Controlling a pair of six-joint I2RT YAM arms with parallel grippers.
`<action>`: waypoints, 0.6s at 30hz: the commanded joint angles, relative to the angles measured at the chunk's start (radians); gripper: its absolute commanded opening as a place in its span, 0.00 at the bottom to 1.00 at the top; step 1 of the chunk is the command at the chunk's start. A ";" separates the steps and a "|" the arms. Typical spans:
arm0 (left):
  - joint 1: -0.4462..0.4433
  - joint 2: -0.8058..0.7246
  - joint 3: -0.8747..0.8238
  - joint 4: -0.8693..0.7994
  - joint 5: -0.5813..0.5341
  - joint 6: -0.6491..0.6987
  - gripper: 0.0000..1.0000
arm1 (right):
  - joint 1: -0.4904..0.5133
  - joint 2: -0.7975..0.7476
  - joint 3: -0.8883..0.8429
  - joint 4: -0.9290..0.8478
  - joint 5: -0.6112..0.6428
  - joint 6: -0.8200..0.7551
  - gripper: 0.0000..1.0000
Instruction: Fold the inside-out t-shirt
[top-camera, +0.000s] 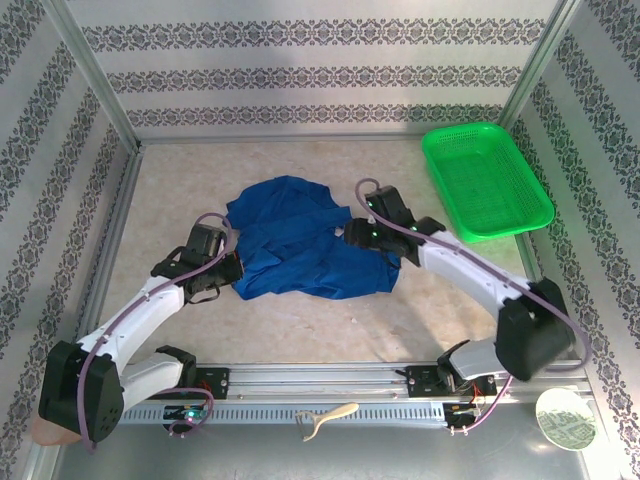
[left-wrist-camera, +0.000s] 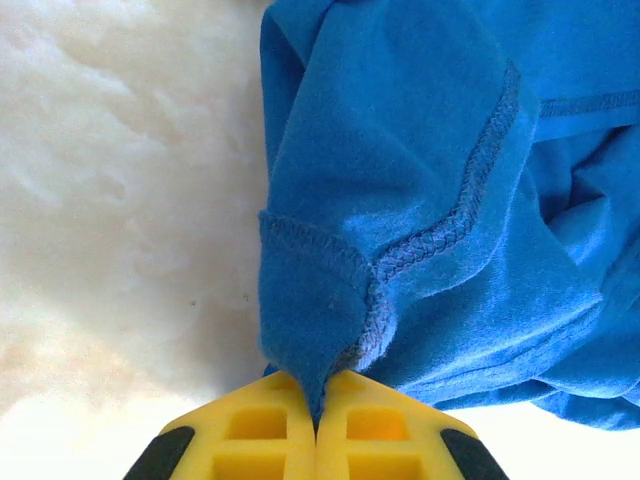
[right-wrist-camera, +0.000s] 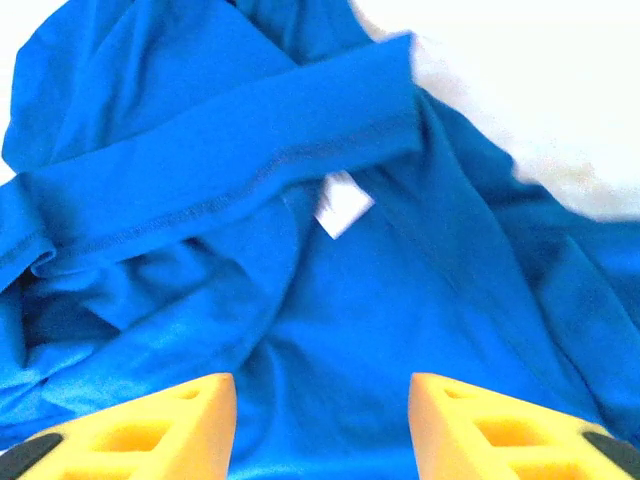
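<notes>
Now the royal-blue short-sleeved cotton t-shirt (top-camera: 300, 245) lies crumpled in a heap in the middle of the pale surface (top-camera: 180, 190), well apart from the green plastic mesh basket (top-camera: 487, 178) at the far right. The left fingers (left-wrist-camera: 270, 430) are closed fully on a stitched corner of the cloth at the left edge of the heap, where two raised seams meet. The right fingers (right-wrist-camera: 150, 420) are half open and hold nothing; they hang over the right part of the heap, near a small white label (right-wrist-camera: 342, 205).

I judge that the step in hand is to spread the garment flat before any fold. To do it well, the right fingers should go down on one single hemmed edge, not on the loose bunch below them, because a thick pinch would take several layers together. The long stitched hem beside the label seems a good place. After that, both arms should pull apart slowly and low over the surface, so that the thin cotton does not slip out of the left grip.
</notes>
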 joint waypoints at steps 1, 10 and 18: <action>0.001 -0.011 -0.014 0.051 0.027 -0.037 0.00 | 0.023 0.148 0.109 -0.067 -0.022 -0.076 0.46; 0.000 -0.026 -0.029 0.058 0.038 -0.042 0.00 | 0.058 0.422 0.306 -0.126 0.048 -0.102 0.42; 0.000 -0.013 -0.026 0.074 0.047 -0.045 0.00 | 0.042 0.557 0.438 -0.161 0.078 -0.094 0.06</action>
